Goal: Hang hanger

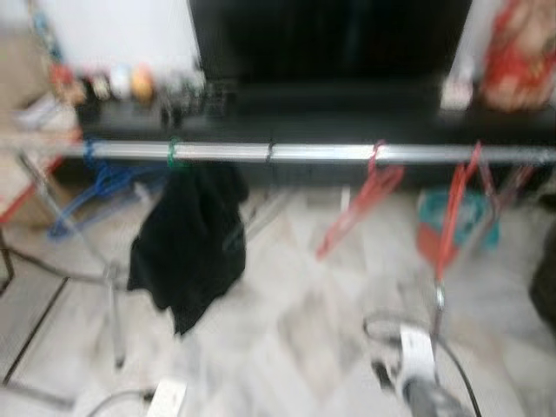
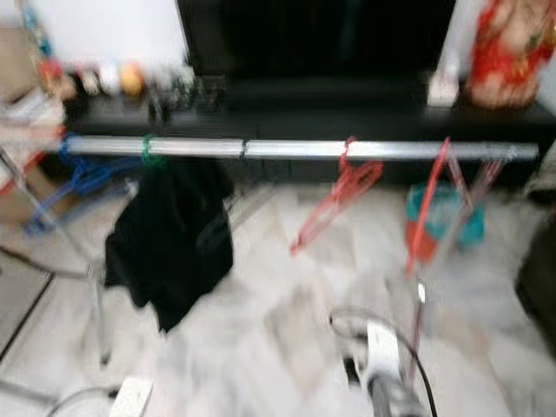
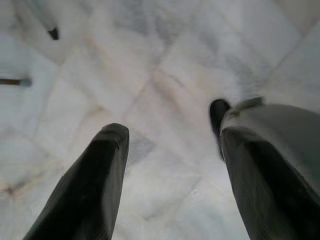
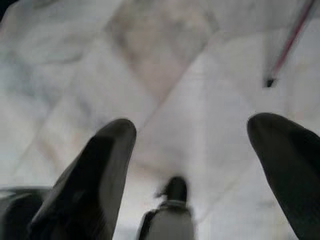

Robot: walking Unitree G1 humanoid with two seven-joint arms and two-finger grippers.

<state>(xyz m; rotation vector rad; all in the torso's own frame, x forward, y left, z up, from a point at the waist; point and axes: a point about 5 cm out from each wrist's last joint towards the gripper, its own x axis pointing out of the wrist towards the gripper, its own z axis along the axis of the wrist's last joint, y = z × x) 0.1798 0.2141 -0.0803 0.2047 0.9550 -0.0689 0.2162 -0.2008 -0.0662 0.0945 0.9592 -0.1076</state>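
Already, your red hanger [image 1: 453, 211] hooks the silver rail [image 1: 321, 154] at two o'clock, both the left gripper [image 3: 170, 150] and right gripper [image 4: 192, 145] spread wide and empty over marble floor [image 1: 287, 330], so next likely calls for withdrawal.

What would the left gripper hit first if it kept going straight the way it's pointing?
Probably the marble floor: the open left gripper points down at bare tiles, nothing between its fingers. Blur leaves depth unclear.

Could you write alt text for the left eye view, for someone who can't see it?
Blurred view of a silver rail across a room, holding a blue hanger, a black garment and red hangers. Below is pale marble floor, with the right arm low in front.
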